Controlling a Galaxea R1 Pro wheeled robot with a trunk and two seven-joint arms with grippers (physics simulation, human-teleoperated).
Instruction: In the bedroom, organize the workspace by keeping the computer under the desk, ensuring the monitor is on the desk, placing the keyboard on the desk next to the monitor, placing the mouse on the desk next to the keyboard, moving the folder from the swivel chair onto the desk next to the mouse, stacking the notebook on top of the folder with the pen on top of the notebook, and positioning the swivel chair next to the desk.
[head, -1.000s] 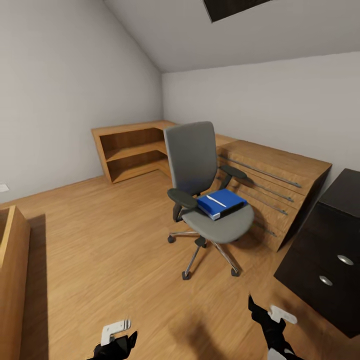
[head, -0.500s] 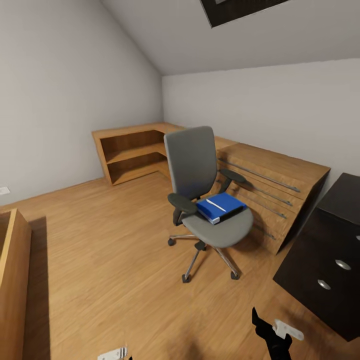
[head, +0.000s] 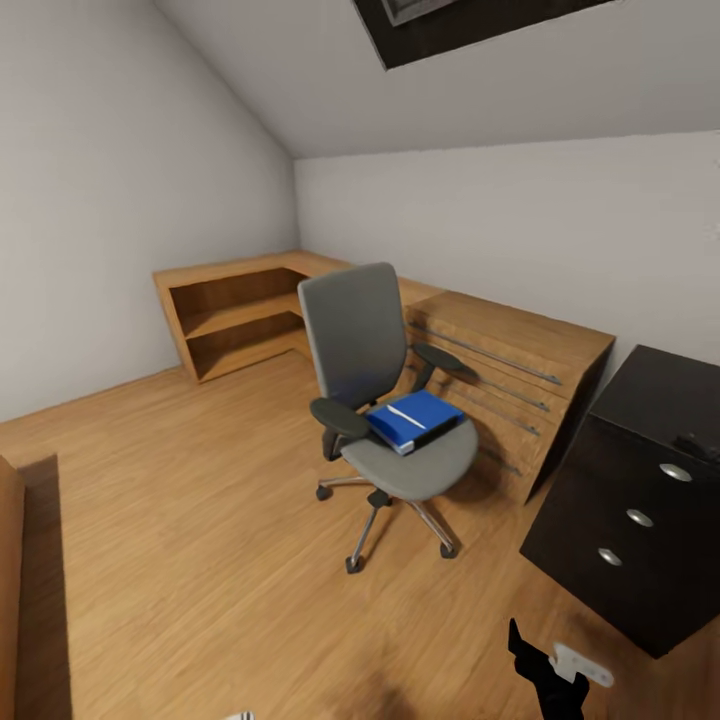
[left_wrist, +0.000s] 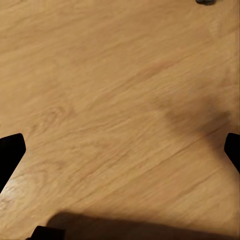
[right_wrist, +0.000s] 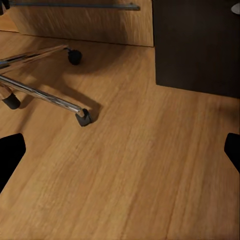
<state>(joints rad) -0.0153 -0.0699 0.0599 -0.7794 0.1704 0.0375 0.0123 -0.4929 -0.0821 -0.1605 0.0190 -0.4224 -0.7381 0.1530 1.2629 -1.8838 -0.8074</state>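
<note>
The right gripper (right_wrist: 120, 150) hangs wide open over bare floor (right_wrist: 130, 170); its wrist view catches the chair (head: 385, 400) base's casters and a black cabinet (head: 640, 500). The left gripper (left_wrist: 120, 150) is also spread wide. Ahead, well apart, the folder (head: 412, 420) lies on the chair's seat, open floor between.

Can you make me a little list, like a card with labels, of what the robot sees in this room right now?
room: sloped ceiling, wooden floor
swivel chair: grey, standing on the floor in front of the wooden drawer unit
folder: blue, lying flat on the chair seat
wooden shelves: in the far corner
black cabinet: at the right, round knobs
left claw: open, over the floor
right claw: open, near the chair's wheels
</note>
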